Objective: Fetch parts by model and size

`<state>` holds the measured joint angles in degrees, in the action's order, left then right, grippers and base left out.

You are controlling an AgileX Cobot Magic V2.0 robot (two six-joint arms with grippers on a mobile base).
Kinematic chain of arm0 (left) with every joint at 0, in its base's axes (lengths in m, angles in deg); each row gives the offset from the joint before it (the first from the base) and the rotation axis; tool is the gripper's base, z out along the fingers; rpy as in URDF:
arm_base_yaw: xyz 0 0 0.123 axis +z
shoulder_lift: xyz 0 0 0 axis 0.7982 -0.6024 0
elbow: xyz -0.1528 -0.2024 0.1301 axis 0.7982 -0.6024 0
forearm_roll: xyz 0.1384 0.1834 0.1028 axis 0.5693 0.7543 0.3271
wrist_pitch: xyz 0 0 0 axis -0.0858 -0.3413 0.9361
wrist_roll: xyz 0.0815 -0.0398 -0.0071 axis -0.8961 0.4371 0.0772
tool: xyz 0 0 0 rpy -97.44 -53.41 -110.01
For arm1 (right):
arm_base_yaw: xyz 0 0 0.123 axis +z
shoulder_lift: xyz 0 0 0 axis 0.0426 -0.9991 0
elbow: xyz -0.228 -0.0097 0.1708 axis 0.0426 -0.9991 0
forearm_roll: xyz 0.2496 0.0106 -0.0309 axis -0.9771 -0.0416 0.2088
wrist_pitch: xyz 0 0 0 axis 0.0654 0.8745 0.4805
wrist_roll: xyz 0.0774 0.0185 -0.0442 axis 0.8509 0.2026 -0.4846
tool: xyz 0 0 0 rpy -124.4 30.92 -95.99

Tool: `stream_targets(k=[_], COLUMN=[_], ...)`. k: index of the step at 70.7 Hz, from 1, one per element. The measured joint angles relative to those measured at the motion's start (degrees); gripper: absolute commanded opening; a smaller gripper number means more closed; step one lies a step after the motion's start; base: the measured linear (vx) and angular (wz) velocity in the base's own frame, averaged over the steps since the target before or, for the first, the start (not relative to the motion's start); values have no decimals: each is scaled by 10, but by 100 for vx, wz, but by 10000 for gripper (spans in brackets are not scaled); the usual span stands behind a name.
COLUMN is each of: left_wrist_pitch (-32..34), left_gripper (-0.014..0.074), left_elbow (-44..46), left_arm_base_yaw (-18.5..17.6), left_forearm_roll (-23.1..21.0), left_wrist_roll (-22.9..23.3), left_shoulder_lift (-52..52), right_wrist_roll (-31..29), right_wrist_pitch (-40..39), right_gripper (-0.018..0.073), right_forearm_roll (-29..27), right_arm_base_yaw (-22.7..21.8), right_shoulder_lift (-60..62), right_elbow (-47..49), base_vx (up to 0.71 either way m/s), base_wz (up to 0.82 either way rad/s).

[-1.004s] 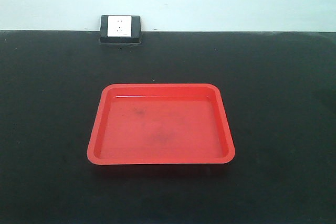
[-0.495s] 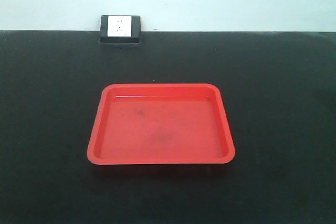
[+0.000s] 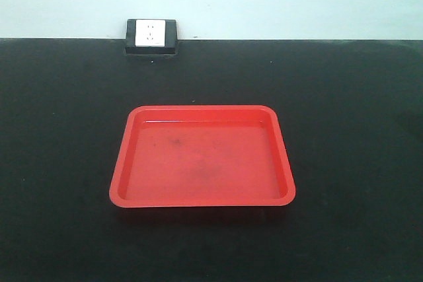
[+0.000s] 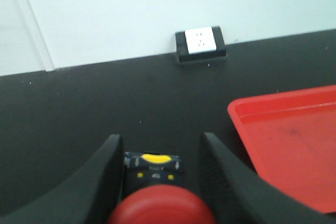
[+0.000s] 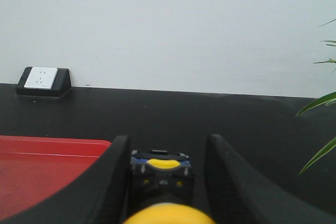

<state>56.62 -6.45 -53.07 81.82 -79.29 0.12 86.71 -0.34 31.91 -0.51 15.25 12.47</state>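
**A:** Left gripper [image 4: 160, 136] straddles the red mushroom-cap plastic push-button switch [image 4: 163, 208], right gripper [image 5: 167, 138] the yellow mushroom-cap switch [image 5: 168, 214]. Gripped?

**B:** Yes, both (jaws closed on the switches). Keep both clamped, then swing inward to the red plastic tray [image 3: 201, 201].

The red tray [image 3: 201, 108] looks like glossy moulded plastic, its floor dulled by dark smudges. The desk [image 3: 344, 97] is matt black with fine pale specks. The wall socket [image 3: 151, 35] has a smooth white plastic face in a black housing. The left gripper [image 4: 160, 136] and right gripper [image 5: 167, 137] have matt black plastic-looking fingers [image 4: 97, 182]. The red push-button switch [image 4: 163, 208] and yellow push-button switch [image 5: 168, 214] have smooth plastic caps.
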Motion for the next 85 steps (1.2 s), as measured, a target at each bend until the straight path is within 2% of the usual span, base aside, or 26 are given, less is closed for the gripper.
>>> stream_targets(k=[11,23,31,47,54,75,80,85], left_wrist_pitch=[5,-21,-41,-66,-76,-127,-137,-148], left_gripper=[-4,-4,-4,-4,-4,-4,-4,-4], left_elbow=[26,103,160,232,256,374,407,440], left_arm_base_yaw=[0,0,0,-24,-41,-116,-136,-153], left_forearm_roll=[-21,-43,-78,-195,-229,-236,-222,-191], left_wrist_roll=[1,1,-6,-111,-136,-143,-125,-80], left_shoulder_lift=[-29,-123,-197,-319,-370,-544,-584,-621], right_wrist_roll=[0,0,0,0,0,0,0,0], right_wrist_pitch=[-2,-7,-7,-17,-30,-46,-46,-47], right_gripper=[-8,-8,-8,-8,-8,-8,-8,-8], right_forearm_roll=[0,0,0,-1,-1,-1,-1,-1], right_arm_base_yaw=[0,0,0,0,0,0,0,0], right_shoulder_lift=[0,0,0,0,0,0,0,0], right_elbow=[0,0,0,0,0,0,0,0], base_vx=[0,0,0,0,0,0,0,0], base_wz=[0,0,0,0,0,0,0,0])
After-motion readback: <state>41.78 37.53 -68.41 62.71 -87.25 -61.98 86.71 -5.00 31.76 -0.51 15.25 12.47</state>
